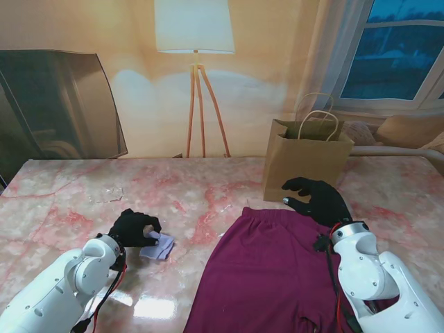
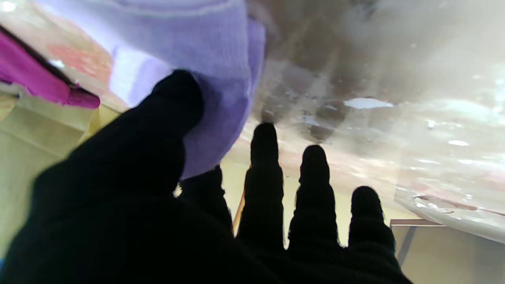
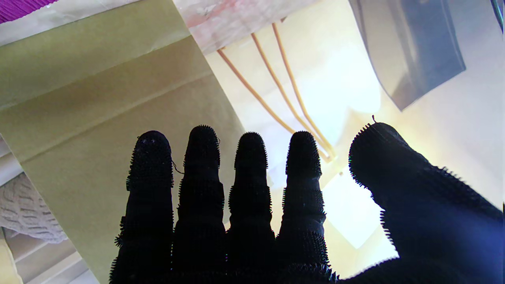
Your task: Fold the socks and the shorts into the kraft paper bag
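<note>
**A:** Where is the lavender sock (image 1: 158,246), and how much of it shows?

**B:** It lies on the pink marble table (image 1: 62,201) on the left side, well apart from the bag. In the stand view only a small crumpled patch shows; the rest is under the left hand (image 1: 133,228). Its long axis cannot be made out there.

**A:** Is that hand gripping it?

**B:** Not yet. In the left wrist view the thumb (image 2: 173,102) and index finger are closing on the sock (image 2: 189,43), while the other three fingers stand straight and free. Whether it is one sock or a pair I cannot tell.

**A:** And the magenta shorts (image 1: 267,277)?

**B:** Spread flat near the middle of the table, waistband pointing toward the kraft paper bag (image 1: 305,166) and just short of its base, long axis running from me away. The leg ends are cut off by the near edge of the view, and the right arm covers part of the right side.

**A:** The right hand (image 1: 316,199)?

**B:** Empty, fingers extended and spread, hovering over the waistband corner beside the bag. The bag stands upright, mouth open, handles raised; its inside is hidden. Behind stand a floor lamp (image 1: 195,41) and a dark screen (image 1: 55,104).
</note>
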Controlling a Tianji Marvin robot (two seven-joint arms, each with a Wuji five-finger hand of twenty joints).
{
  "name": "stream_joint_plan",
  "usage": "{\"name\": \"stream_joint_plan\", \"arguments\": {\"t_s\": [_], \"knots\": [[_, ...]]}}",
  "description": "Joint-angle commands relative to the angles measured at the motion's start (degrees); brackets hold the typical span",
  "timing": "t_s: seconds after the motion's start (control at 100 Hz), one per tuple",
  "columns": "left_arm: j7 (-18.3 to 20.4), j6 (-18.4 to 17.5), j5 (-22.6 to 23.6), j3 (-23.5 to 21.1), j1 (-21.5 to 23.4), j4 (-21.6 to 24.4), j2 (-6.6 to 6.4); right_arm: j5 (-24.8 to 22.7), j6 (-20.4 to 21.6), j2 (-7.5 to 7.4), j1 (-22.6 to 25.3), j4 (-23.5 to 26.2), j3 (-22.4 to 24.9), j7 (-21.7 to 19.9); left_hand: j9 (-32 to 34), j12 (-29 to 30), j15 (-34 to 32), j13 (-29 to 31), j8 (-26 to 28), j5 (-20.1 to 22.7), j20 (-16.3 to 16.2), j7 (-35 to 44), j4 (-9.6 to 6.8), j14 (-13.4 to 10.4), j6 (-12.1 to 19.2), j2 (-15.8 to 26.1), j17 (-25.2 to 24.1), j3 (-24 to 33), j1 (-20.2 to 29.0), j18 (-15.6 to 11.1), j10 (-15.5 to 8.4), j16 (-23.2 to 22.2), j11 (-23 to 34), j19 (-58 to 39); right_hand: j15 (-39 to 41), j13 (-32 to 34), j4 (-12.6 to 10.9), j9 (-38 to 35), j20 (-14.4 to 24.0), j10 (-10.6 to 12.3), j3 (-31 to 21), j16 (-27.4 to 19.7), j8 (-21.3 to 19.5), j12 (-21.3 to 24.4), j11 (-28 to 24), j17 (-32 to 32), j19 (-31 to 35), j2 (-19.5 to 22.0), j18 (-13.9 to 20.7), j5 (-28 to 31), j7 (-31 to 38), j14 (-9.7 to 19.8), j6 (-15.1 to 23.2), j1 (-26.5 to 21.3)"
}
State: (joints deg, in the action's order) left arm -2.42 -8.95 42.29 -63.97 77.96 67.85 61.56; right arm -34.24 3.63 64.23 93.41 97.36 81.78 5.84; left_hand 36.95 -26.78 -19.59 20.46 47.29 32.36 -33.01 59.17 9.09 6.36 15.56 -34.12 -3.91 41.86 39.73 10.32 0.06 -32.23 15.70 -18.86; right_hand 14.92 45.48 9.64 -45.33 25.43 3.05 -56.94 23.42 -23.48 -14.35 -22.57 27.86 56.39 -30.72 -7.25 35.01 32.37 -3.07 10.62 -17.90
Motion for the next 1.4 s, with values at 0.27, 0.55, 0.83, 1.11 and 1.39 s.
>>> {"name": "stream_joint_plan", "arguments": {"t_s": [0.27, 0.55, 0.83, 1.11, 1.39], "knots": [[-5.01, 0.09, -4.65, -3.87, 4.57, 6.06, 2.18, 0.25, -0.23, 0.25, -0.77, -0.36, -1.86, -0.12, 37.92, -13.75, -13.35, 29.62, -0.89, 3.35, 3.56, 2.47, 2.16, -3.31, 3.17, -4.85, 5.07, 2.64, 3.67, 2.99, -3.86, -3.01, -0.79, -23.14, 1.50, 2.18, -2.66, -1.04, 0.16, 0.05, 0.30, 1.31, -0.23, 0.08, -0.36, 0.67, 1.84, 0.07, 1.16, 0.21, -1.09, -0.36, 0.71, 0.68], [-10.83, 1.98, -7.18, -2.73, 5.32, 13.53, 4.17, 1.18, -0.35, 0.53, -2.08, -1.04, -4.05, 0.67, 39.09, -15.25, -14.19, 30.60, -1.75, 4.23, 3.78, 2.37, 2.39, -3.56, 2.88, -5.92, 6.46, 2.75, 3.62, 3.37, -4.17, -3.56, -0.06, -24.65, 1.77, 4.00, -2.07, -1.14, -1.08, -0.57, -1.15, 0.95, -0.18, -0.04, -0.67, 3.26, 1.68, -4.51, 1.93, 0.49, -0.84, -1.11, -0.76, -1.26], [-15.53, 4.01, -10.07, 4.03, 1.24, 16.32, 6.37, 3.89, 0.45, 1.16, -2.51, -1.86, -5.07, 2.32, 39.07, -15.83, -14.36, 30.60, -1.91, 4.15, 4.29, 2.46, 2.49, -3.32, 2.93, -5.87, 6.52, 2.65, 3.50, 3.54, -4.09, -3.90, -0.29, -24.84, 1.40, 3.95, -0.79, -0.47, -2.28, -1.20, 2.14, 0.31, 0.24, -0.05, -0.63, 3.98, 1.10, -6.42, 2.24, -0.77, -1.50, -1.14, -2.26, 0.38], [-19.41, 5.03, -12.44, 12.06, -3.87, 15.74, 8.85, 5.49, 2.52, 1.50, 0.18, -0.27, -2.95, 3.63, 39.16, -16.07, -14.59, 30.57, -1.99, 4.27, 4.52, 2.47, 2.49, -3.15, 2.72, -5.89, 6.43, 2.62, 3.45, 4.06, -4.05, -4.19, -0.34, -25.00, 0.54, 2.94, 0.38, 1.70, -3.62, -1.89, 4.53, -0.72, 1.04, 0.10, -0.12, 4.21, 0.17, -8.61, 1.73, -3.55, -3.15, -1.96, -4.10, 2.64], [-21.55, 5.52, -13.47, 17.96, -7.82, 13.80, 10.85, 9.36, 4.50, 1.54, 3.03, 1.75, -0.54, 2.19, 39.16, -16.15, -14.52, 30.45, -1.98, 4.30, 4.65, 2.42, 2.54, -3.14, 2.82, -5.94, 6.39, 2.75, 3.33, 4.11, -4.16, -4.25, -0.41, -25.06, 0.49, 2.47, 1.00, 3.44, -5.63, -2.55, 2.15, -1.60, 1.84, 0.35, 0.51, 5.10, -0.79, -11.32, 0.69, -5.10, -4.20, -3.62, -5.38, 1.98]]}}
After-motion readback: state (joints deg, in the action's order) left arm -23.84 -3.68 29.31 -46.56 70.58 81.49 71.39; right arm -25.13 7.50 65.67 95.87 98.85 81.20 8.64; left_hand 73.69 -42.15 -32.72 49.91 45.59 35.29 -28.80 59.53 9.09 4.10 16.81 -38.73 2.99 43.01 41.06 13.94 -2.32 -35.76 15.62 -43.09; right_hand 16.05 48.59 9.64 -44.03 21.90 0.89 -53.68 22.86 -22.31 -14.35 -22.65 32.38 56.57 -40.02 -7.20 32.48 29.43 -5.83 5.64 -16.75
